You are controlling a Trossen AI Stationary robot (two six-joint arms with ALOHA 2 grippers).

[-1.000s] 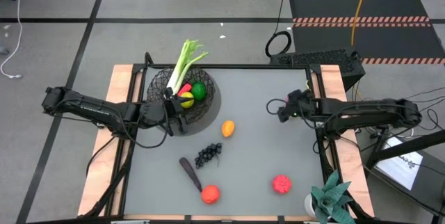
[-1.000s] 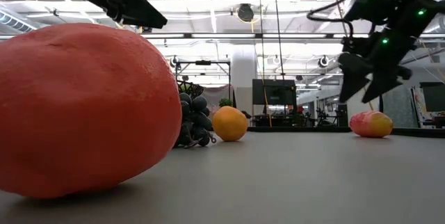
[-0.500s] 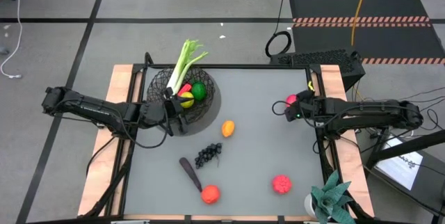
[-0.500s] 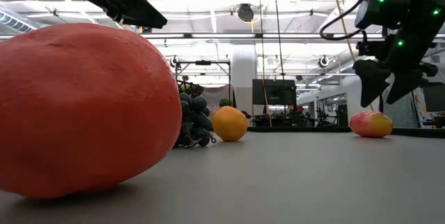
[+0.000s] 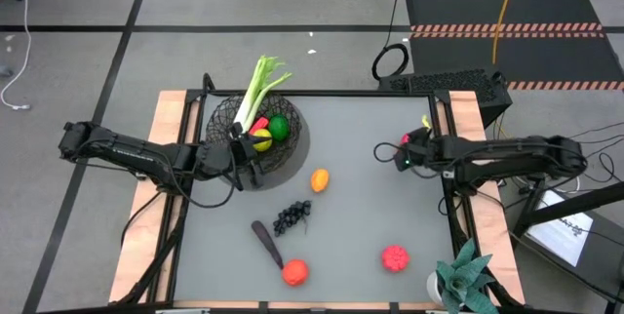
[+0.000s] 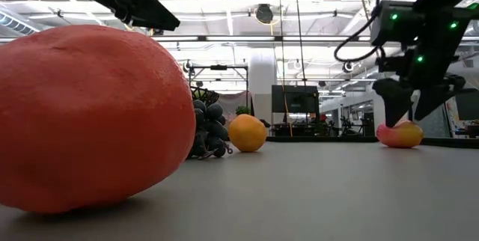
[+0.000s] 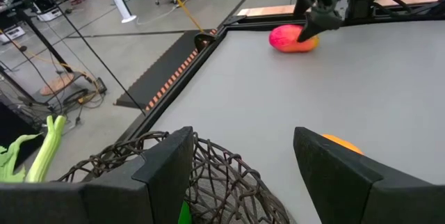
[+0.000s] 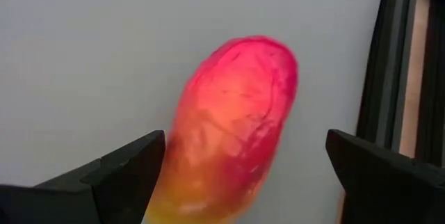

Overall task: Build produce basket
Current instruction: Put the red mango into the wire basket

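Grey worktop [image 5: 351,187] | basket [image 5: 226,117] at far-left corner, holding leek [image 5: 255,90], lime [image 5: 279,128] | loose mid-worktop: orange [image 5: 319,179], grapes [image 5: 292,217], eggplant [image 5: 265,242] | right gripper [image 8: 243,175] fingers spread over mango [image 8: 233,126] by right edge | left gripper [image 7: 243,175] fingers spread above basket, empty

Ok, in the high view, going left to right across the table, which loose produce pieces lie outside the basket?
Dark elongated eggplant → orange-red round fruit → small orange oval fruit → pink-red round fruit. The purple grapes overlap the first two in order, and the mango is hidden under the right gripper, so both are left out.
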